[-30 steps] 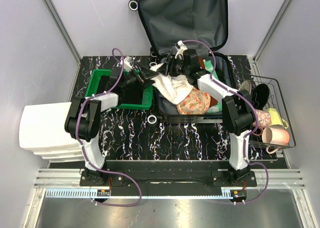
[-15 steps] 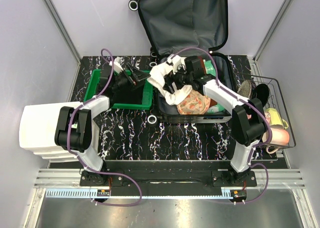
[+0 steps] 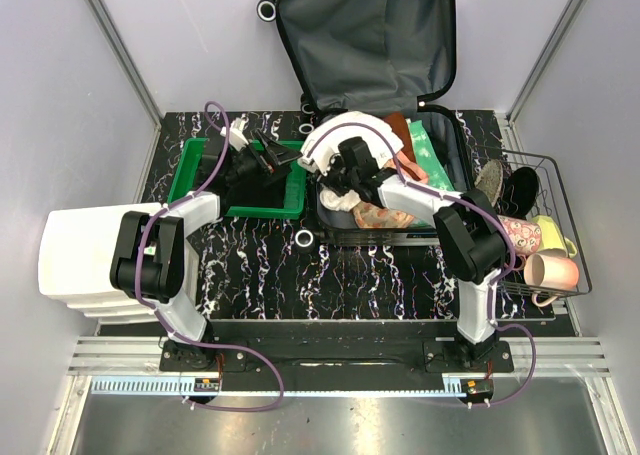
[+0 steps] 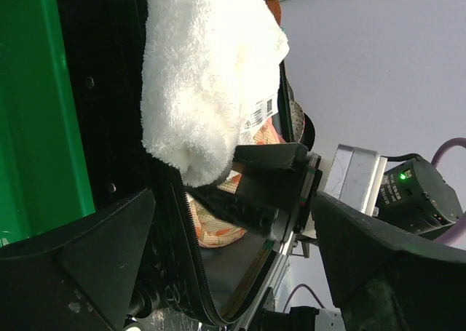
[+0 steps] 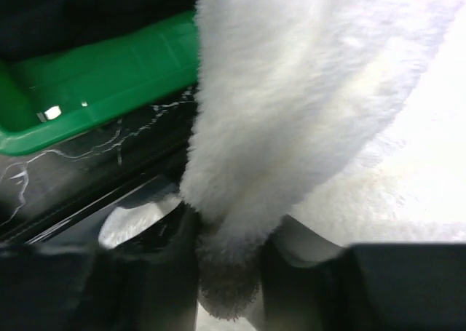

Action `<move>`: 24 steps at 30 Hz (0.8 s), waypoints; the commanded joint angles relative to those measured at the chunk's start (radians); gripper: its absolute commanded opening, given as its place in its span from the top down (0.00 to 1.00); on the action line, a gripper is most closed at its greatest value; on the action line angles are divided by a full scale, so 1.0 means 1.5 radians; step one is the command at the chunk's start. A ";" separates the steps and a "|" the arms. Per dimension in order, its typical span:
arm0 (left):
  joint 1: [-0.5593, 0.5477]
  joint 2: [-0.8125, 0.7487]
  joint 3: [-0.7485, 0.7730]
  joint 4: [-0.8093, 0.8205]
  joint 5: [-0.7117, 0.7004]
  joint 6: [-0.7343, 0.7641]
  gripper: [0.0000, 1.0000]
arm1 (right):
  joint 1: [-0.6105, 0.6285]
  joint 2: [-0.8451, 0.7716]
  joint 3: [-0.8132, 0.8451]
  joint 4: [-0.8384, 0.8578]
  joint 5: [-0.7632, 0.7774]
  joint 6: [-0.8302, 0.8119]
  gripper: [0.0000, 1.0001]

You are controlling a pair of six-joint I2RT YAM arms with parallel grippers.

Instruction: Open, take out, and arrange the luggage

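Note:
The luggage point(image 3: 365, 35) lies open, its grey-lined lid leaning on the back wall and its lower half holding clothes. My right gripper point(image 3: 338, 171) point(image 5: 229, 273) is shut on a fluffy white towel point(image 3: 330, 133) point(image 5: 306, 91) at the case's left edge, beside the green bin point(image 3: 195, 170) point(image 5: 102, 76). My left gripper point(image 3: 280, 155) point(image 4: 233, 273) stands open over the bin's right end, facing the towel point(image 4: 204, 76) and apart from it. In the left wrist view the towel hangs over the case's zipper rim, with the right gripper's black body point(image 4: 269, 185) under it.
A floral cloth point(image 3: 385, 213) point(image 4: 218, 229), a green item point(image 3: 425, 140) and a brown one point(image 3: 400, 125) lie in the case. A wire basket point(image 3: 560, 175) with cups and plates stands right. A white drawer unit point(image 3: 90, 265) sits left. A case wheel point(image 3: 304, 238) pokes forward.
My right gripper has moved down at the case's left edge and closed on the towel, which is now bunched higher. The left gripper drew back over the bin.

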 commanded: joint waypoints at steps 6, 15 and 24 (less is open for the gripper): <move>0.000 -0.010 0.008 0.016 -0.009 0.009 0.05 | -0.027 -0.024 0.044 0.083 -0.041 0.075 1.00; -0.021 0.014 0.043 0.013 -0.025 0.013 0.06 | -0.044 -0.059 0.042 0.107 -0.145 0.157 1.00; -0.067 0.089 0.116 0.013 -0.067 -0.019 0.04 | -0.045 -0.055 0.044 0.079 -0.156 0.135 0.94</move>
